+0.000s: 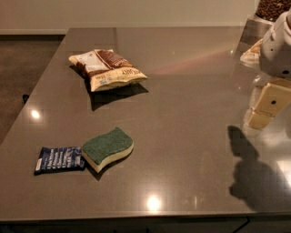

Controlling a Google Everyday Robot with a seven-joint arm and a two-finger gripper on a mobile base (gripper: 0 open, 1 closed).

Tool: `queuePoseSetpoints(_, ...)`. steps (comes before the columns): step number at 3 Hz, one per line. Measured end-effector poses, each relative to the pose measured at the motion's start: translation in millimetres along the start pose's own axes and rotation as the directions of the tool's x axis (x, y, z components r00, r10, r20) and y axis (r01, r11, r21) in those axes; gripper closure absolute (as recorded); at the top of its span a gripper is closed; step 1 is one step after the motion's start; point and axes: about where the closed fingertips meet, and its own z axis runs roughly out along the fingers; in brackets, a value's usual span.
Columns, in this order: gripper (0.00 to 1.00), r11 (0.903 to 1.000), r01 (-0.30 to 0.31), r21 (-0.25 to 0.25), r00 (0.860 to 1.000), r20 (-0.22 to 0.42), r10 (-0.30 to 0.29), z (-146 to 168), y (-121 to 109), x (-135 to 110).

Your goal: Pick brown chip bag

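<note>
The brown chip bag (107, 69) lies on the grey table at the back left. It is puffy and crinkled, cream with a dark brown panel and printed text. My gripper (266, 105) hangs at the right edge of the view, above the table's right side and far to the right of the bag. Its cream fingers (272, 99) point down and to the left. Nothing is between them. The arm above it is cut off by the frame edge.
A green sponge (108, 147) with a cream underside lies at the front left, touching a small flat dark blue packet (60, 159) on its left. The grey table (182, 136) ends at the front and left edges. A container of brown items (272, 9) stands at the back right.
</note>
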Motion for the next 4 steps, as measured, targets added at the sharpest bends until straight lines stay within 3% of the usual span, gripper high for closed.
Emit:
queuePoseSetpoints(2, 0.0, 0.9999, -0.012, -0.01, 1.0, 0.005, 0.012, 2, -4, -4)
queuePoseSetpoints(4, 0.0, 0.9955, -0.08, -0.051, 0.987, 0.134, 0.086, 44, -53, -54)
